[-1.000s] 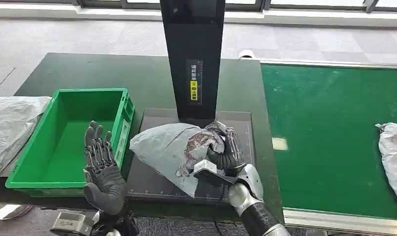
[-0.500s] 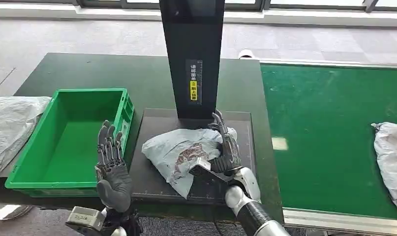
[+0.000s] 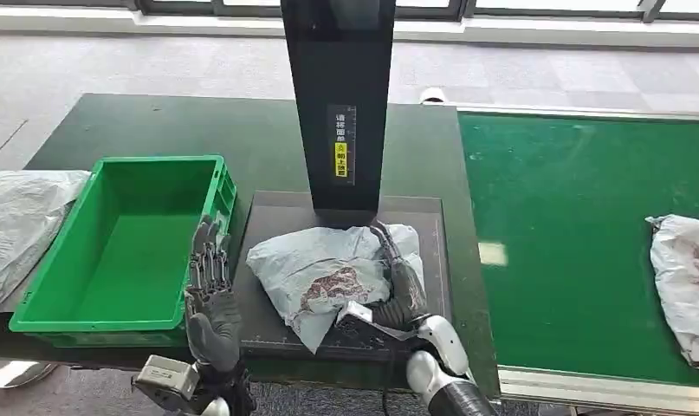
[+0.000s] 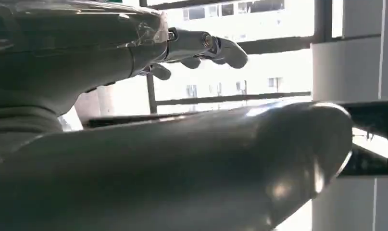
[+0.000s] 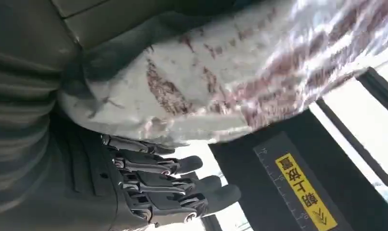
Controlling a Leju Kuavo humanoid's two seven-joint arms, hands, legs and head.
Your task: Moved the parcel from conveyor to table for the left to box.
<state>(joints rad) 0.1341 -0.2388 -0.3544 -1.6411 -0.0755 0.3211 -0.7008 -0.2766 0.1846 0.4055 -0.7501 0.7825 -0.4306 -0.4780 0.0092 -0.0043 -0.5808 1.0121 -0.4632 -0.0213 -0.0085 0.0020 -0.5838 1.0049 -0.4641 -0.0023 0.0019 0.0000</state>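
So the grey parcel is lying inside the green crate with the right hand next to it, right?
Not quite: the head view shows the grey parcel lying on the black scanner base beside the green crate, not inside it. The right hand is indeed next to it.

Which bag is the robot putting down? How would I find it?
Look for the tall black post at the middle of the dark table. On the black mat at its foot lies a crumpled grey bag with reddish print, against the right hand. The other bags lie far off at both sides.
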